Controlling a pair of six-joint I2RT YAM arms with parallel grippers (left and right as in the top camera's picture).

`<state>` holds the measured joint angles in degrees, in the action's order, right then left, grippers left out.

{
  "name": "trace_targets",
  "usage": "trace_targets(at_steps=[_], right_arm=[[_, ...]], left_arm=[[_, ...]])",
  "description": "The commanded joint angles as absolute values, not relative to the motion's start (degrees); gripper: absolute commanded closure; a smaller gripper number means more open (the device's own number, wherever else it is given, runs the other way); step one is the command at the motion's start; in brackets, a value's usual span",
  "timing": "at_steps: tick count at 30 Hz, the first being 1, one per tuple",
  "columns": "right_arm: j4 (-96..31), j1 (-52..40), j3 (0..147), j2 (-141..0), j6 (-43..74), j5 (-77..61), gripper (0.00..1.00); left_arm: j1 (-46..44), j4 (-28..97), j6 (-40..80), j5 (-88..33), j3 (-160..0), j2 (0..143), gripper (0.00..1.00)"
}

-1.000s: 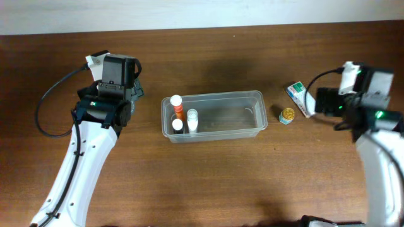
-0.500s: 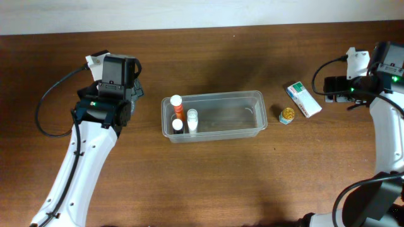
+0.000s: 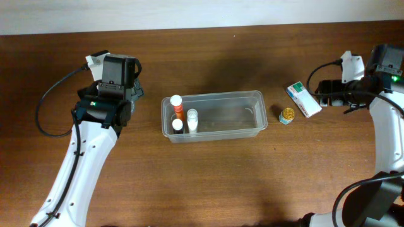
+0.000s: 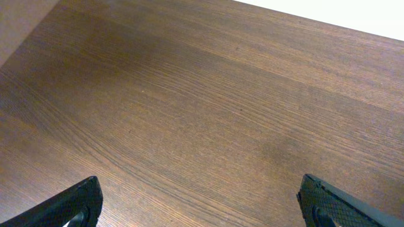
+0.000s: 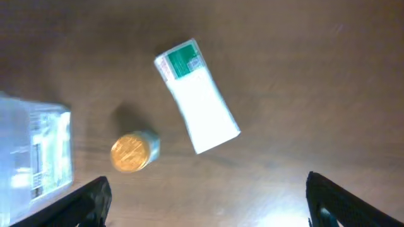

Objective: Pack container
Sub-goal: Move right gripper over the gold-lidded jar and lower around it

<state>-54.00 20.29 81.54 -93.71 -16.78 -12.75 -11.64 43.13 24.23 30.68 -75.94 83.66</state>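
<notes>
The container (image 3: 214,115) is a clear plastic tub at the table's middle. An orange bottle with a white cap (image 3: 177,106), a dark bottle with a white cap and a white bottle (image 3: 191,120) stand in its left end. Its corner shows in the right wrist view (image 5: 35,151). A small gold-lidded jar (image 3: 287,115) (image 5: 132,152) stands just right of the tub. A white-and-green box (image 3: 303,99) (image 5: 197,96) lies beyond the jar. My right gripper (image 3: 323,93) (image 5: 221,208) is open and empty, above the table right of the box. My left gripper (image 3: 129,79) (image 4: 205,205) is open and empty over bare wood, left of the tub.
The table is dark brown wood (image 4: 202,94). A pale wall runs along its back edge (image 3: 202,12). The right arm's cable (image 3: 312,79) loops above the box.
My right arm has swung up and away from the box toward the right edge, then shifted slightly back left. The left arm and all objects have stayed still.
</notes>
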Motion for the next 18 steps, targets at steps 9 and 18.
trace_targets(at_steps=[9, 18], right_arm=[[-53.34, 9.63, 79.53, -94.04, -4.78, -8.10, 0.02], [-45.58, 5.19, 72.88, -94.13, 1.87, -1.63, 0.00]], left_arm=[[-11.44, 43.13, 23.92, 31.29, -76.05, 82.48, 0.01], [-11.46, 43.13, 23.92, 31.29, -76.05, 82.48, 0.00]])
